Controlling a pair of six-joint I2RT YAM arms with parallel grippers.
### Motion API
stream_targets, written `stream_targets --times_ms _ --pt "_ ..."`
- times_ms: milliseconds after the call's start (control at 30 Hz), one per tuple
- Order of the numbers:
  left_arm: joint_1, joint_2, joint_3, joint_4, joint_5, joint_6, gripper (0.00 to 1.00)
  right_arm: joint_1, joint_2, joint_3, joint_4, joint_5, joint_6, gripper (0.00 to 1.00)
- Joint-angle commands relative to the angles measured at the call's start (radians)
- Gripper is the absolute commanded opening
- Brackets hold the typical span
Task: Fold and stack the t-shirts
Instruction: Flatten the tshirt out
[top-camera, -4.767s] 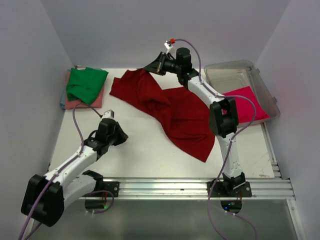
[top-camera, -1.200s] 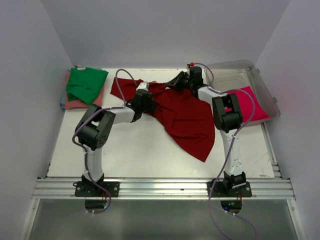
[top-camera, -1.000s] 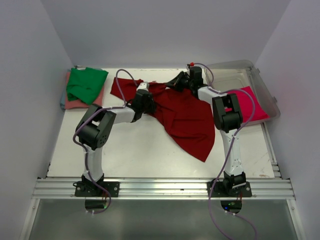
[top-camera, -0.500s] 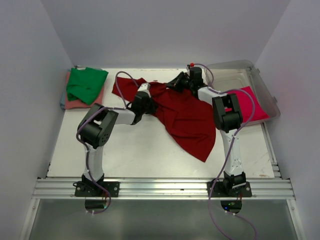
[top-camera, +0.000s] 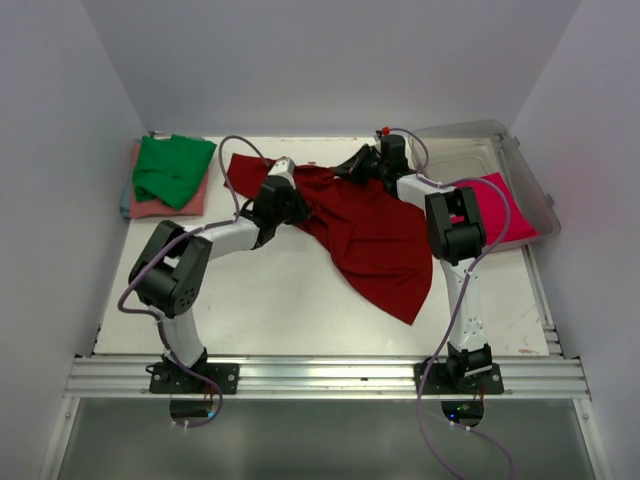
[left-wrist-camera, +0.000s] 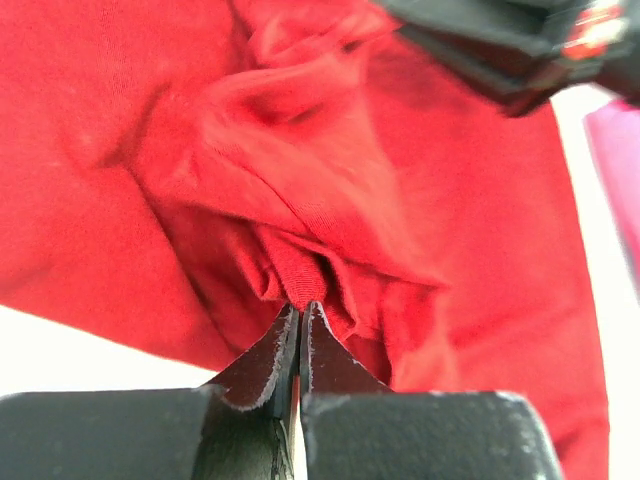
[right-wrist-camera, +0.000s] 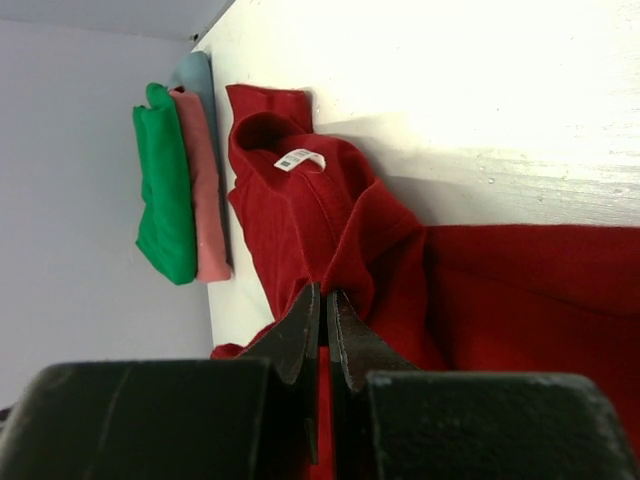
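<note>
The left gripper (left-wrist-camera: 301, 312) and the right gripper (right-wrist-camera: 324, 295) are each pinching a fold of the dark red t-shirt (right-wrist-camera: 300, 225), the jaws hiding the pinched edges. Beyond the right jaws a white collar label (right-wrist-camera: 298, 160) is showing, its print too small to read.

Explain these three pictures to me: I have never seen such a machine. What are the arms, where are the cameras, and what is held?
The machine is a left arm and a right arm, white and black, bolted at the near edge of a white table. The wide picture looks down from above and behind them; the other two come from cameras on the wrists, each showing its own black fingers. Both two-finger grippers are shut: the left gripper and the right gripper each pinch a fold of the large dark red cloth t-shirt, lying mid-table. At the far left, a folded green t-shirt rests on a salmon pink t-shirt. At the far right stands a clear plastic tub with a bright pinkish-red shirt beside or partly in it.
</note>
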Motion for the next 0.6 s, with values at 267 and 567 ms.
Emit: stream_targets --times_ms 267,567 --pt "-0.004 -0.309 -0.055 -0.267 -0.005 -0.021 0.00 -0.003 -0.033 0.037 -0.010 -0.099 -0.091 0.88" --pt "-0.004 -0.670 -0.154 -0.557 -0.120 -0.050 0.00 0.030 -0.448 -0.163 -0.477 0.239 -0.471 0.99"
